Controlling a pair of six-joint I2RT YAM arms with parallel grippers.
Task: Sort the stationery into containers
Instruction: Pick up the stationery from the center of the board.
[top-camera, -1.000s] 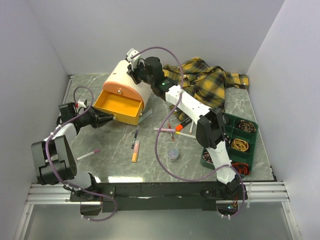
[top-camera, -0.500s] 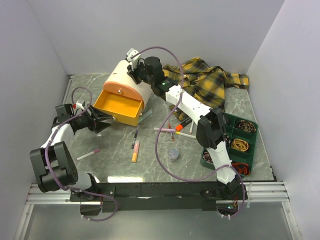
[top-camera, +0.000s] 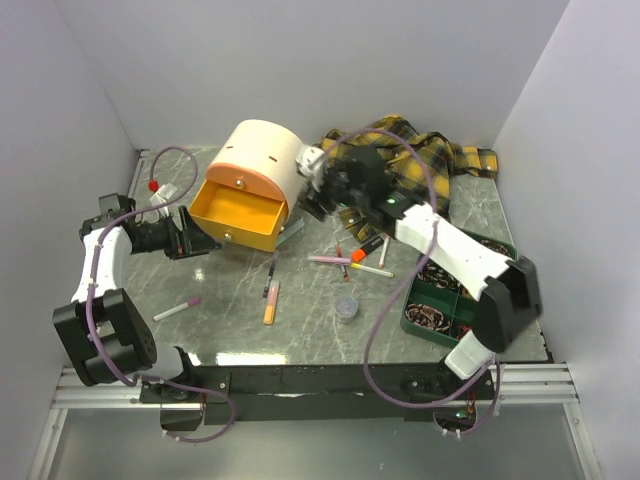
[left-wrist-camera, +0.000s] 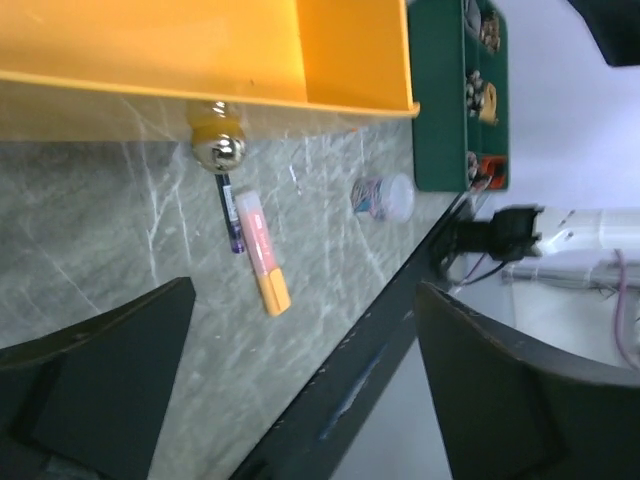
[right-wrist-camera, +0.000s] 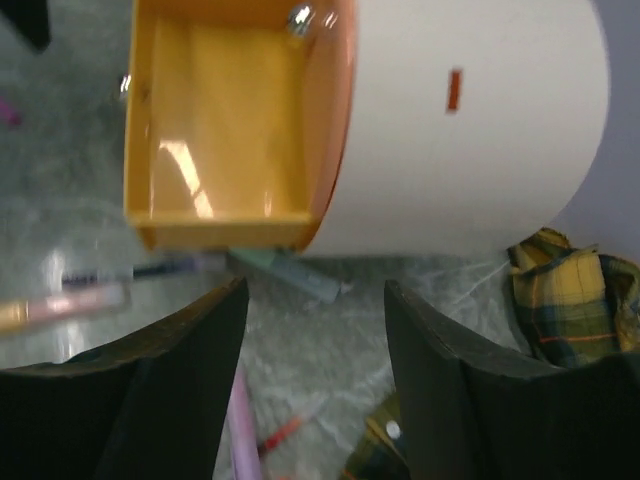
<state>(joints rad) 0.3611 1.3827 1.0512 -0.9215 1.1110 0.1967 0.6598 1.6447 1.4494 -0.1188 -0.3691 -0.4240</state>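
Observation:
The cream drum drawer box stands at the back left, its orange drawer pulled out and empty. My left gripper hangs open just left of the drawer front, off its knob, nothing between its fingers. My right gripper is open beside the drum's right side, above a pale green clip. Loose on the table lie a pink-orange highlighter, a dark pen, a pink pen, a yellow highlighter and a grey pot. The green tray sits at the right.
A yellow-and-black plaid shirt is heaped at the back right, behind my right arm. A white-pink pen lies near the left arm's base. Coiled rubber bands fill tray compartments. White walls close in on three sides.
My left gripper opened and drew back leftward from the drawer front. My right gripper left the drum's top, swung across to its right side and opened.

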